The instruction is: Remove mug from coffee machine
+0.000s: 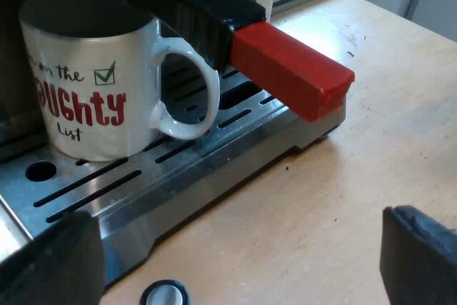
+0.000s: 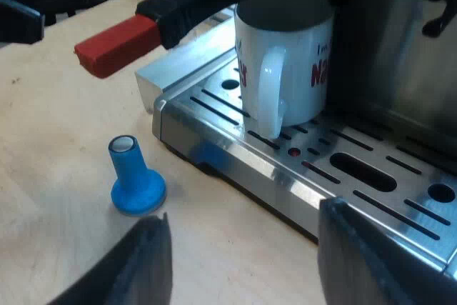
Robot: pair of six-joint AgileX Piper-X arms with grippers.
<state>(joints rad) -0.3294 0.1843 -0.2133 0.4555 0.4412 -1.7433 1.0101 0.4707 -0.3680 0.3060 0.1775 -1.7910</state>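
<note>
While the mug (image 1: 86, 83) stands upright on the slotted metal drip tray (image 1: 235, 158) of the espresso machine (image 2: 385, 55), neither arm has hold of it. Mug: white, with red lettering and a green tick. It sits directly beneath the holder at the machine's front. The holder's dark handle (image 1: 193, 5) runs out above the tray, past the mug's ear, and its red end (image 1: 293, 69) overhangs the tray's edge.

Left jaws: spread wide, nothing between them. The two black fingers (image 1: 418, 255) hang over the wooden counter (image 1: 343, 198), just off the tray's rim. Taken from these jaws, the mug lies at about eleven o'clock and the red end at about one o'clock. The mug's ear faces toward the red end.

Right jaws: likewise wide apart and empty, with the fingers (image 2: 353, 255) low over the counter beside the tray's edge. From them the mug lies at about twelve o'clock, its ear turned toward them, and it is apart from both fingers. A blue tamper (image 2: 136, 183) stands upright on the counter at about ten o'clock, near the tray's corner and touching nothing else.
</note>
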